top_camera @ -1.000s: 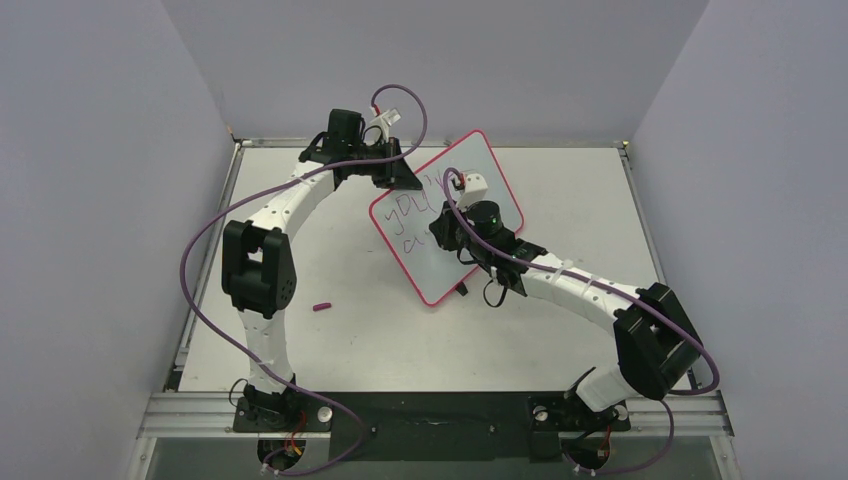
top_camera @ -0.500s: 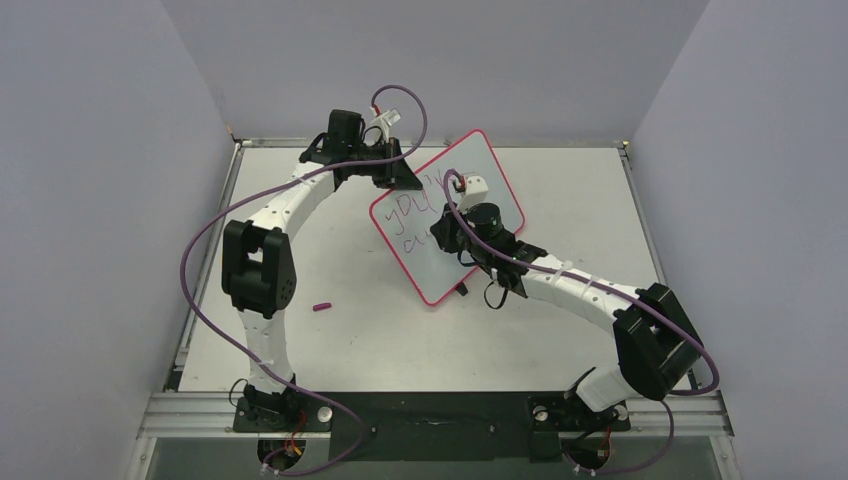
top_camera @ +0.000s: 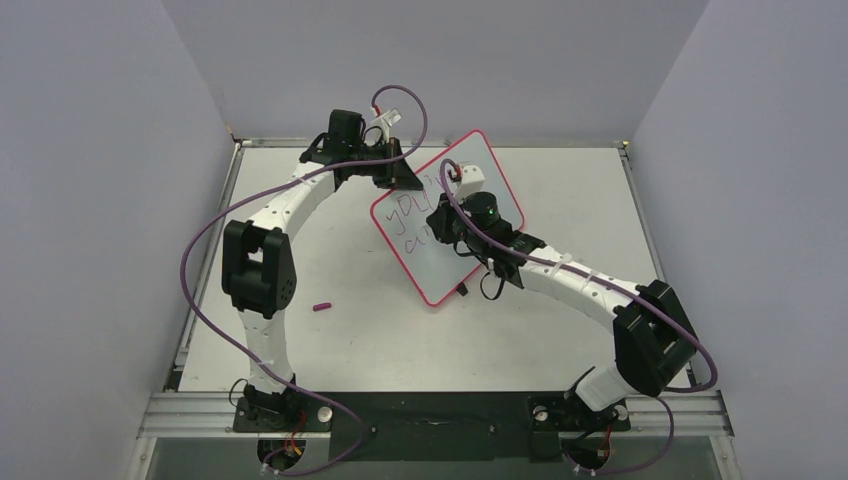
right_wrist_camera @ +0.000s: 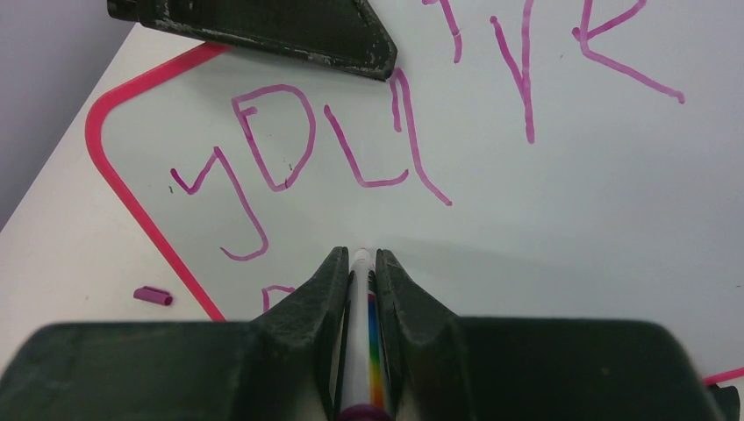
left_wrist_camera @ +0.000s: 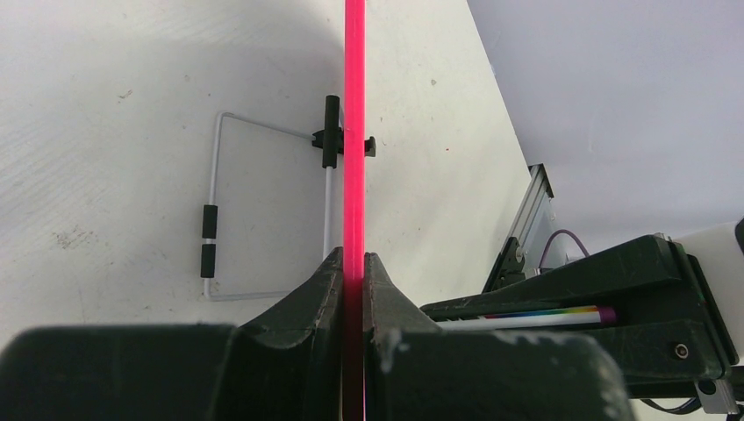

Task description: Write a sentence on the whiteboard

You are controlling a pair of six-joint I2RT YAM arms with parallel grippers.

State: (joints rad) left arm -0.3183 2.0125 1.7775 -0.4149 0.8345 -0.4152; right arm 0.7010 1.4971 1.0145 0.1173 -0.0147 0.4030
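The whiteboard (top_camera: 432,268), white with a pink rim, stands tilted up off the table mid-scene. My left gripper (top_camera: 405,178) is shut on its upper left edge; in the left wrist view the rim (left_wrist_camera: 354,132) runs edge-on between the jaws of that gripper (left_wrist_camera: 354,263). My right gripper (top_camera: 446,226) is shut on a white rainbow-striped marker (right_wrist_camera: 360,303), whose tip meets the board face just past my right gripper (right_wrist_camera: 361,255). The sentence (right_wrist_camera: 350,159) in purple reads roughly "you're" on the top line. A second line starts at the lower left, mostly hidden by the right fingers.
A purple marker cap (top_camera: 321,307) lies on the table left of the board, also visible as the cap (right_wrist_camera: 153,296) in the right wrist view. A wire stand (left_wrist_camera: 211,219) is clipped behind the board. Grey walls enclose the table on three sides.
My right gripper has shifted a little up and to the left across the board with the marker. The left arm and the board have stayed almost still.
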